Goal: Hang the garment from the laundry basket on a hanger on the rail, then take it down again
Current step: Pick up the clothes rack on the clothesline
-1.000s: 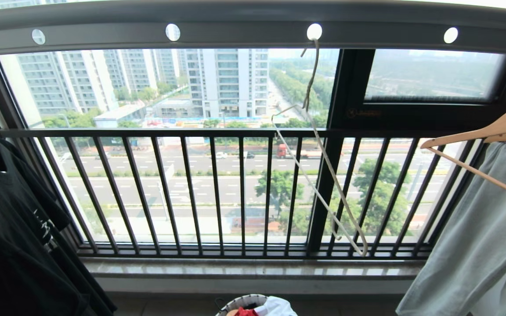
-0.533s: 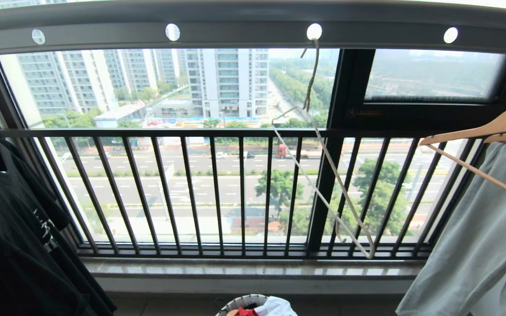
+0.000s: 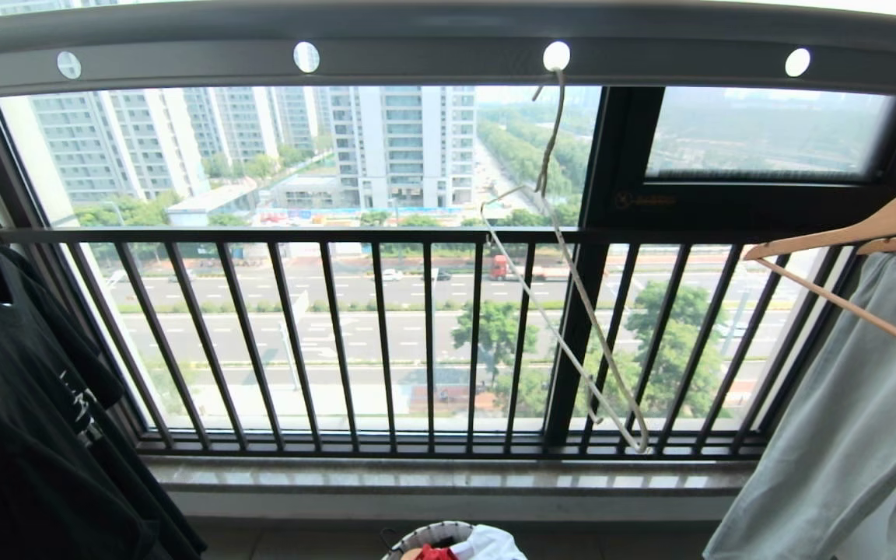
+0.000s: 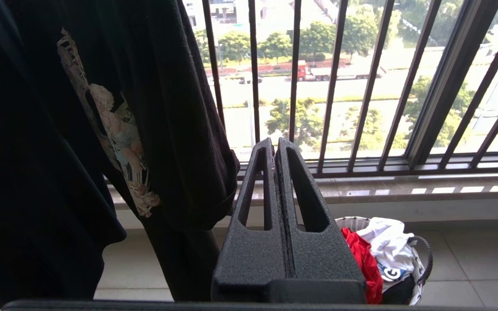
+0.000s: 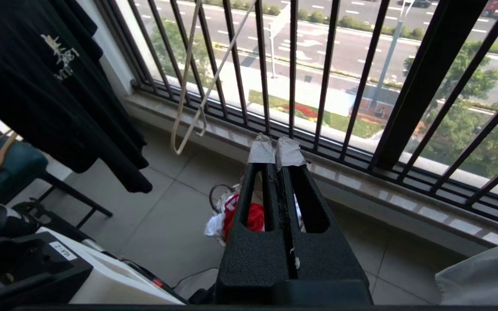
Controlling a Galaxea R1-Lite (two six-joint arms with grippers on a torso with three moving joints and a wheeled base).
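Note:
The red garment [image 3: 434, 554] lies crumpled in the white-rimmed laundry basket [image 3: 425, 535] on the floor below the window. It also shows in the left wrist view as the garment [image 4: 363, 259] in the basket [image 4: 424, 255]. A thin white wire hanger [image 3: 572, 311] hangs empty from a hole in the grey rail [image 3: 417, 47] overhead. My left gripper [image 4: 275, 144] is shut and empty, held beside the black shirt, above and left of the basket. My right gripper [image 5: 276, 144] is shut and empty, its taped tips pointing over the garment [image 5: 255, 218]. Neither arm shows in the head view.
A black printed T-shirt [image 3: 28, 404] hangs at the left. A pale grey-green garment [image 3: 845, 435] hangs from a wooden hanger [image 3: 868, 229] at the right. The black window railing [image 3: 417, 342] and stone sill [image 3: 448, 474] lie ahead. White clothes [image 4: 383, 242] share the basket. A teal chair [image 5: 7, 164] stands behind.
The wire hanger sways slightly on the rail: its lower end swung right and came back. Nothing else in the head view has moved.

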